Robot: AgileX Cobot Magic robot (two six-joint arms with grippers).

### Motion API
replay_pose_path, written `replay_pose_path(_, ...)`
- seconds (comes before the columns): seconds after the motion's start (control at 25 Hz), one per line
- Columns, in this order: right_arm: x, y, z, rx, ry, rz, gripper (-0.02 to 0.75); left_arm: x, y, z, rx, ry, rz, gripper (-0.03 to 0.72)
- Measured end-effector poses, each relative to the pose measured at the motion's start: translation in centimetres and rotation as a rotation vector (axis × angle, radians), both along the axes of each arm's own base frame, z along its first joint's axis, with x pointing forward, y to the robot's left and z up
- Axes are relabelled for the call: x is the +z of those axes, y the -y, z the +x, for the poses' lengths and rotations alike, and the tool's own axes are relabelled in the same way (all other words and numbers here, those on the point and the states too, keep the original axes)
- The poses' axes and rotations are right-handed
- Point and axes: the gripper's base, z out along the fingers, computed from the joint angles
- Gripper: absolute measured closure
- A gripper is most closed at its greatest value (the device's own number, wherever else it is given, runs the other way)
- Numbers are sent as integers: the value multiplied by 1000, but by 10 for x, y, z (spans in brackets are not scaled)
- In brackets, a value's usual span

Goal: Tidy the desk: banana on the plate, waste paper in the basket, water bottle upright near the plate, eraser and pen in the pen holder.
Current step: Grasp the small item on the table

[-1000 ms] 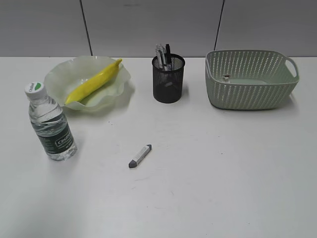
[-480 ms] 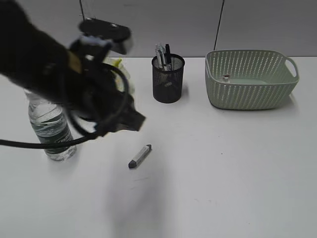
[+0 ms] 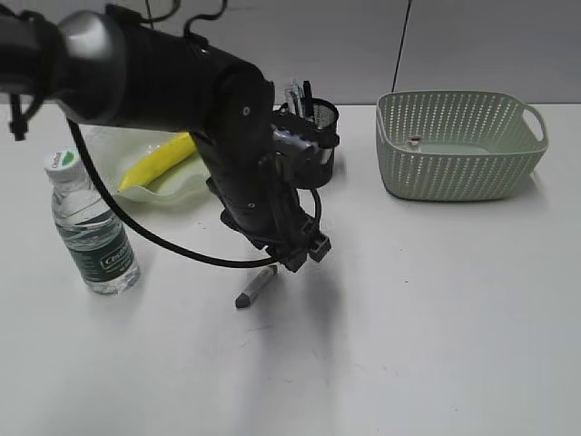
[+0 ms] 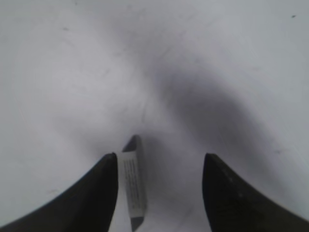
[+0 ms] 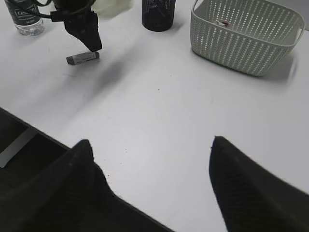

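- while my left claw (image 4: 159, 193) hangs with fingers spread and holding nothing, the eraser (image 4: 133, 186) lies flat on the desk (image 3: 436, 309) just inside my left finger.
- beyond it, the pen holder (image 3: 320, 145) stands behind my arm.
- my right claw (image 5: 149, 183) gapes wide, empty, well apart from the basket (image 5: 246, 38).

This looks like a robotics lab bench staged as an office desk. A large plain white flat tabletop (image 3: 436, 318) runs up to grey wall panels (image 3: 272, 45) split by dark vertical seams, with nothing homely anywhere. A black cabled robot arm (image 3: 172, 82) reaches over it (hardly office furniture). Behind its fingers (image 3: 304, 254) stands a black metal mesh cylindrical cup (image 3: 320, 136) of pens.
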Motion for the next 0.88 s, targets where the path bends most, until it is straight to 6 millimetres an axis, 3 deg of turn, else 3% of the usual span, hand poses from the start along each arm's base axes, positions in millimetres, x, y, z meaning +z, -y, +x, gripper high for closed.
replay_pose_path(0.36, 0, 0, 0, 0, 1, 0, 155, -50, 0, 9, -33, -88, 175, 269)
replay_pose_path(0.44, 0, 0, 0, 0, 1, 0, 155, -56, 0, 9, -32, -100, 186, 320)
replay_pose_path(0.6, 0, 0, 0, 0, 3, 0, 155, -57, 1, 10, -35, -93, 187, 591)
replay_pose_path(0.8, 0, 0, 0, 0, 3, 0, 155, -53, 4, 14, -33, -72, 166, 612)
replay_pose_path(0.88, 0, 0, 0, 0, 3, 0, 155, -41, 7, 18, -31, -45, 140, 612)
